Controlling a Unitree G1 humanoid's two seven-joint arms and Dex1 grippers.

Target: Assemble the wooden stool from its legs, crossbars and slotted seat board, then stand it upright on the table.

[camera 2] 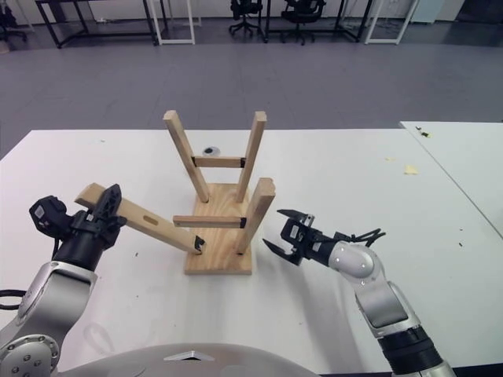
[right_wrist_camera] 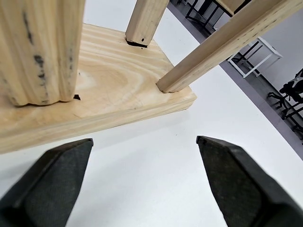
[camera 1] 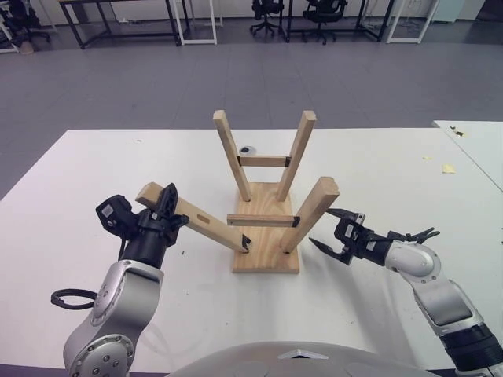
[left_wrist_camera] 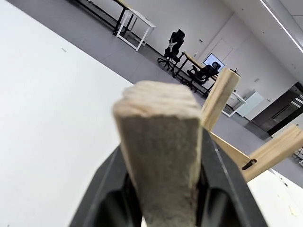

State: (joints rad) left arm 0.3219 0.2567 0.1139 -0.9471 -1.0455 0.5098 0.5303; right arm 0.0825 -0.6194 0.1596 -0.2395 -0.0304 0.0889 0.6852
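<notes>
The left gripper (camera 1: 167, 203) has its jaws clamped on the upper end of a loose leg (camera 1: 206, 225), which slants down to the right. The leg's lower end sits at the near left corner of the seat board (camera 1: 267, 258). The board lies flat on the white surface (camera 1: 94, 165). Two far legs (camera 1: 233, 157) stand in it, joined by an upper crossbar (camera 1: 264, 161). A lower crossbar (camera 1: 262, 221) runs from beside the loose leg to the near right leg (camera 1: 310, 212). Just right of that leg, the right gripper (camera 1: 320, 226) hovers low over the surface, jaws wide apart.
</notes>
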